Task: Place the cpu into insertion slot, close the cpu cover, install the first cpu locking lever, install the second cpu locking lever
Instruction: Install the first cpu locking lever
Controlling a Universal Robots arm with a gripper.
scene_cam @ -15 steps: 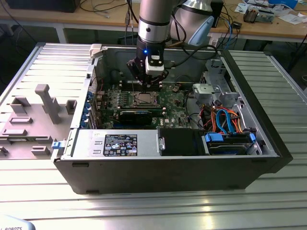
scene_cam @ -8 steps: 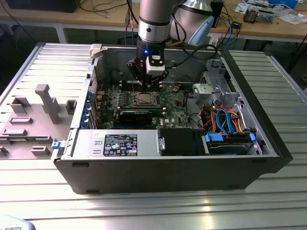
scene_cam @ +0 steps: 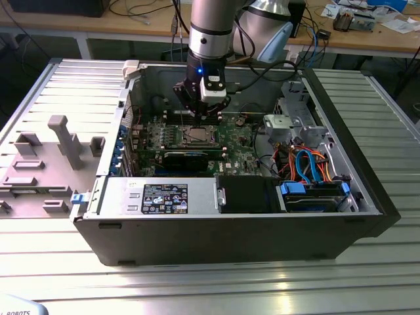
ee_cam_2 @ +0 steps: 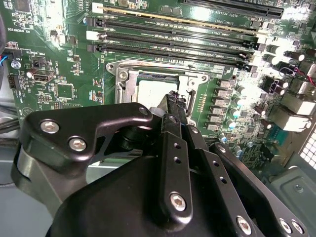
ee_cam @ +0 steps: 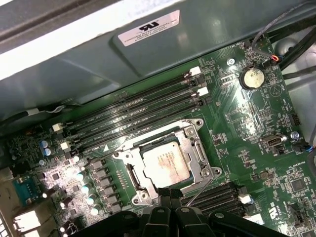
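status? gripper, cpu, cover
Gripper shut, tips low at the socket's edge, by a thin wire lever. Cpu seated in insertion slot; cpu cover down around it. Nothing blocking the socket.

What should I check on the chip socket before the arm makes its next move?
1. Chip seated in the socket: ok, it lies flat inside.
2. Cover closed over the chip: ok, the metal frame rings it.
3. Locking lever latched: cannot tell; a thin wire arm runs by the frame's edge.
4. Claw placed at the socket: ok, tips sit at the frame's edge.
5. Claw carrying anything: no.
6. Memory slots free of the claw: ok.
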